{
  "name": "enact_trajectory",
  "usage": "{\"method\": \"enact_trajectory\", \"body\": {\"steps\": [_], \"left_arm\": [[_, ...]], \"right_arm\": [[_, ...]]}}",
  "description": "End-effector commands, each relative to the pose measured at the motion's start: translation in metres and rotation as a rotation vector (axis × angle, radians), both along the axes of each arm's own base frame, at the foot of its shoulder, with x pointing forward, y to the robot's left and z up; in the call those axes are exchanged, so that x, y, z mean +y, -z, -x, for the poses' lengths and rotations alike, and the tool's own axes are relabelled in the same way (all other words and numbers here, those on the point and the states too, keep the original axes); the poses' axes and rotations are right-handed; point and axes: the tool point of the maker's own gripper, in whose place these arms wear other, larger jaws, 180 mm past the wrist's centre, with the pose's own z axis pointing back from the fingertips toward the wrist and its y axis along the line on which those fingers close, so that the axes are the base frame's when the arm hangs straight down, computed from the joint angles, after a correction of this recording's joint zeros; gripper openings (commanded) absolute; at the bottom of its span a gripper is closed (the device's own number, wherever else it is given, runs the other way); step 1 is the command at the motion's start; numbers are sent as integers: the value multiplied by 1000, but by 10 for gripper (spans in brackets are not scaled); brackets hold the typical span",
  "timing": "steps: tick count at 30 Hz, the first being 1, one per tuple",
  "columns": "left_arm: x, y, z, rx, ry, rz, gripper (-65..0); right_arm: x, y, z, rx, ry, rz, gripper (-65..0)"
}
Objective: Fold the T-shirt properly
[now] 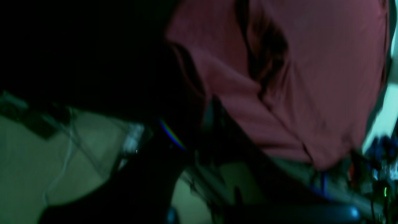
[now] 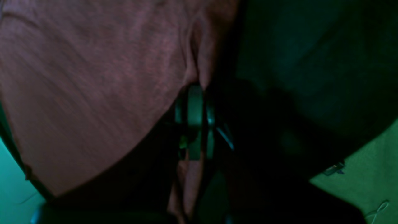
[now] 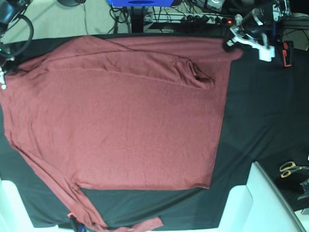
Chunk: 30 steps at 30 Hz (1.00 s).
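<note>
The maroon T-shirt (image 3: 125, 125) lies spread on the black tablecloth (image 3: 260, 106). One long sleeve (image 3: 193, 72) is folded over its top part; the other trails along the lower left to the front edge (image 3: 145, 225). My left gripper (image 3: 231, 44) is at the shirt's far right corner, shut on the fabric; the left wrist view shows cloth (image 1: 326, 77) bunching into the dark jaws (image 1: 211, 109). My right gripper (image 3: 4, 77) is at the far left edge, and its fingers (image 2: 195, 93) pinch a fold of the shirt (image 2: 77, 93).
Yellow-handled scissors (image 3: 291, 167) lie on the cloth at right. White blocks stand at the front right (image 3: 260, 203) and front left (image 3: 9, 203). Cables and a power strip (image 3: 193, 18) run behind the table, beside a blue object (image 3: 140, 3).
</note>
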Motion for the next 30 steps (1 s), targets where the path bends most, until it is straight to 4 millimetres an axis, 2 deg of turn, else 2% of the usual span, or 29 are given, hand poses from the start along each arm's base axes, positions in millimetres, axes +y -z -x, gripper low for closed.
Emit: {"method": "enact_trajectory", "body": {"steps": [1, 7, 12, 17, 20, 23, 25, 30], "left_arm": [[3, -7, -6, -29, 1, -7, -650], [3, -7, -15, -17, -22, 4, -650], [2, -10, -28, -37, -29, 9, -650], [-3, -12, -34, -18, 6, 35, -650], [-4, -15, -42, -35, 9, 39, -650], [-5, -18, -50, -51, 11, 41, -650], [-5, -20, -54, -61, 12, 43, -650], [-6, -21, -58, -67, 12, 45, -650]], "right_arm": [[-16, -17, -15, -49, 1, 45, -644], [-18, -14, -13, 0, 47, 34, -644], [-19, -17, -25, 7, 1, 76, -644], [-20, -16, -27, 45, 0, 94, -644], [-13, -16, -33, 48, -28, 94, -644], [-16, -16, -32, 60, -11, 94, -644], [-23, -20, -33, 68, 19, 105, -644], [-21, -38, -50, 53, -19, 157, -644]]}}
